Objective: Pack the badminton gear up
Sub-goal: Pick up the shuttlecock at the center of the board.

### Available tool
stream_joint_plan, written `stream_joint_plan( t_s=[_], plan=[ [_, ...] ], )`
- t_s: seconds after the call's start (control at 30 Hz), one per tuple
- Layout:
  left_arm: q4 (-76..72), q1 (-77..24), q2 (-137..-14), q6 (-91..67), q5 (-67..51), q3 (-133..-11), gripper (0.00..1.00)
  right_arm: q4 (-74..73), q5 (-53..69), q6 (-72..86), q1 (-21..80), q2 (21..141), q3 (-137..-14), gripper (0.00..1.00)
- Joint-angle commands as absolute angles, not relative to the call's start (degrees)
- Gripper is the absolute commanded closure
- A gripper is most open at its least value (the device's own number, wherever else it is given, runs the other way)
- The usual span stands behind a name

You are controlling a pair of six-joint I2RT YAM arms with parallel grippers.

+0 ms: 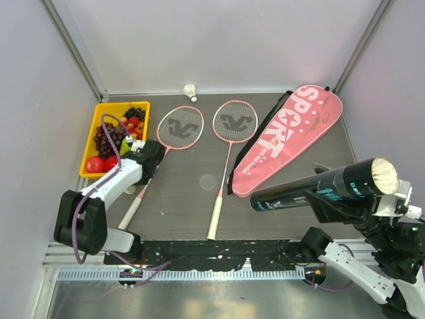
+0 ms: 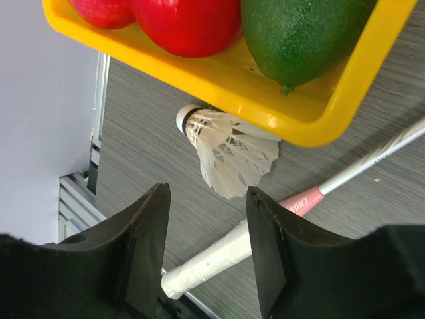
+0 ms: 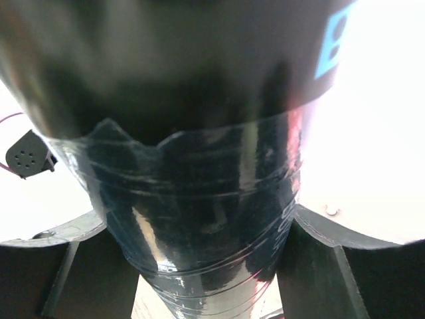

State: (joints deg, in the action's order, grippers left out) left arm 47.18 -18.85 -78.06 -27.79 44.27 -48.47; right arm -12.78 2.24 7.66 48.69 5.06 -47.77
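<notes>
Rackets 2; shuttlecocks 2; tube 1; bag 1; left end effector released; right end effector grasping tube

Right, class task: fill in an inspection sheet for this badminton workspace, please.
Surface: dark wood-grain table, one pale round mark.
Job's things: left racket, right racket, SPORT bag, shuttlecock by back wall, second shuttlecock beside tray, tube held off the table.
Clutter: tray of fruit.
Pincers: left pincer open before second shuttlecock; right pincer shut on tube.
Cables: purple cable along left arm.
Surroundings: grey walls, metal corner posts.
</notes>
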Motion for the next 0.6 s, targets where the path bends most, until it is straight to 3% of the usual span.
stream_joint_plan(
  t_s=[0.0, 0.13, 0.43, 0.57],
  plan=[
    [47.0, -16.6, -80.8, -25.5, 44.8, -51.9, 0.48, -12.0, 0.9, 5.7, 48.8, 3.5, -51.4, 0.95],
    [47.5, -15.6, -83.7, -24.1, 45.4, -52.6, 0.54, -13.5, 0.2, 4.4, 48.8, 3.1, -52.9, 0.95],
    [48.1, -14.4, -88.1, -22.0, 41.6, -54.2, 0.56, -15.6, -2.3, 2.6, 48.9, 2.3, -54.8, 0.95],
    [49.8, -13.6, -92.1, -21.9, 42.0, -56.4, 0.64, -16.6, -2.9, 1.6, 48.9, 1.9, -55.5, 0.95]
  ],
)
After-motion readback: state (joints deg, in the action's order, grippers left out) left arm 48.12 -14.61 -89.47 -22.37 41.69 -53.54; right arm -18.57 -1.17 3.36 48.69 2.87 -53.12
